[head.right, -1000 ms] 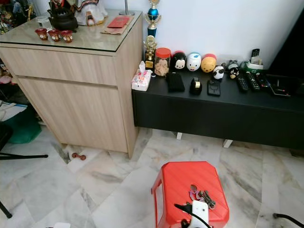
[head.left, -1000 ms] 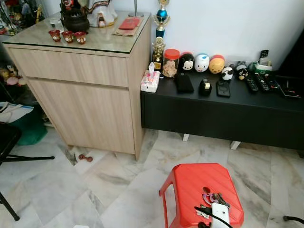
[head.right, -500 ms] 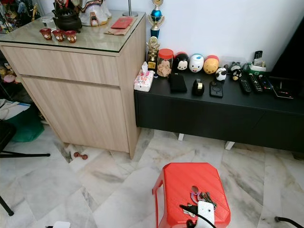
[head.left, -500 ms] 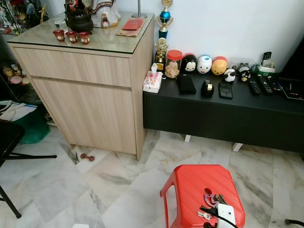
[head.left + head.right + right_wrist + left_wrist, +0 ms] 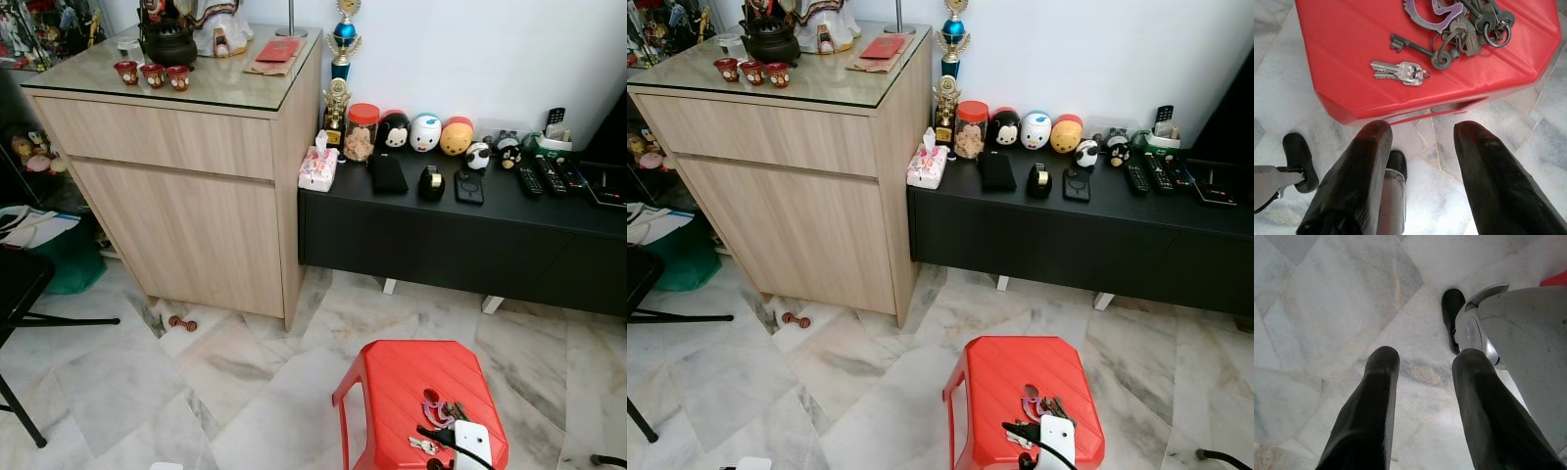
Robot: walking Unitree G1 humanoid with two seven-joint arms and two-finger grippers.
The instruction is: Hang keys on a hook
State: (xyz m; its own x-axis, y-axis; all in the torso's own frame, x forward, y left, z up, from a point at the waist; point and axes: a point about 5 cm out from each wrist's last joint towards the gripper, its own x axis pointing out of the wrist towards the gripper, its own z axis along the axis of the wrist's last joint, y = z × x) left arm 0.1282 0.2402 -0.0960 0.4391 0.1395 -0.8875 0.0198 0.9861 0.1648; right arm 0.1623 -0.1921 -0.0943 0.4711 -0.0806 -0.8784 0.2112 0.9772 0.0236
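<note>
The left gripper (image 5: 1422, 406) hangs over bare marble floor (image 5: 1327, 298) with its two black fingers spread and nothing between them, the robot's own leg and foot close beside it; it points away from the work. Further right, the red stool (image 5: 411, 392) stands on the floor in front of the black counter (image 5: 470, 211), and the keys (image 5: 1459, 24) lie flat on its seat, toward the stool's near right part in the head views. The right gripper (image 5: 1422, 161) hovers off the stool's edge, over the floor, fingers wide apart and holding nothing. From it, the keys lie ahead along the line of the fingers and lower down: a small silver pair (image 5: 1400, 72) nearest, then a long dark key (image 5: 1418, 49) lying crosswise to the fingers, then the main bunch on its rings beyond. I judge the right arm clearly the nearer one; the reach calls for going forward and down over the seat. No hook can be made out.
</note>
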